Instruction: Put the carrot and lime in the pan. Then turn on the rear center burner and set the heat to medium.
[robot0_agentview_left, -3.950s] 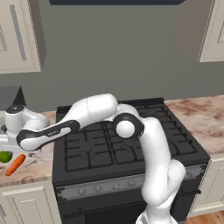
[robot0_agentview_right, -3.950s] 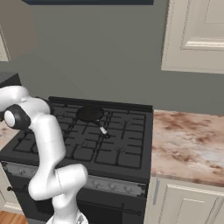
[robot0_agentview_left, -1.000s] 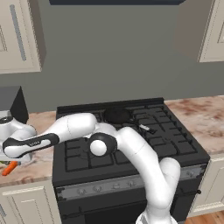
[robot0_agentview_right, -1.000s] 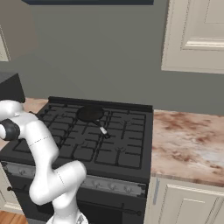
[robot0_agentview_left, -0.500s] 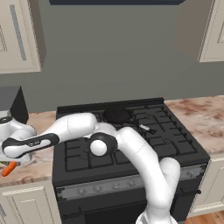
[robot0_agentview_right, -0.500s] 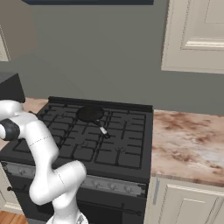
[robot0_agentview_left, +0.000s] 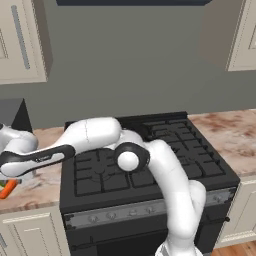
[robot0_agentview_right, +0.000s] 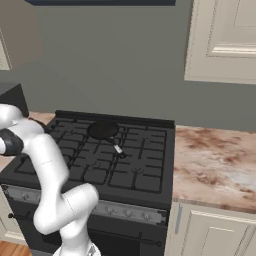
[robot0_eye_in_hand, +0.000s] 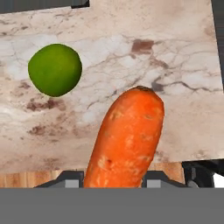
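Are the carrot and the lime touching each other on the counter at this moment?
Apart. In the hand view the lime lies up and to the left of the carrot, with a plain strip of bare marbled counter between them.

In the hand view the carrot (robot0_eye_in_hand: 127, 140) runs down behind the bottom band, so its lower end is cut off, and the tips of the tool (robot0_eye_in_hand: 113, 180) show only as small grey corners on either side of it — whether they press the carrot cannot be told. In the left base view the carrot (robot0_agentview_left: 7, 189) is a sliver at the left edge, partly covered by the arm's white wrist, and the tool itself is mostly hidden behind the wrist. In the right base view the pan (robot0_agentview_right: 103, 130) is small and dark against the black grates — its rim is hard to separate from them.
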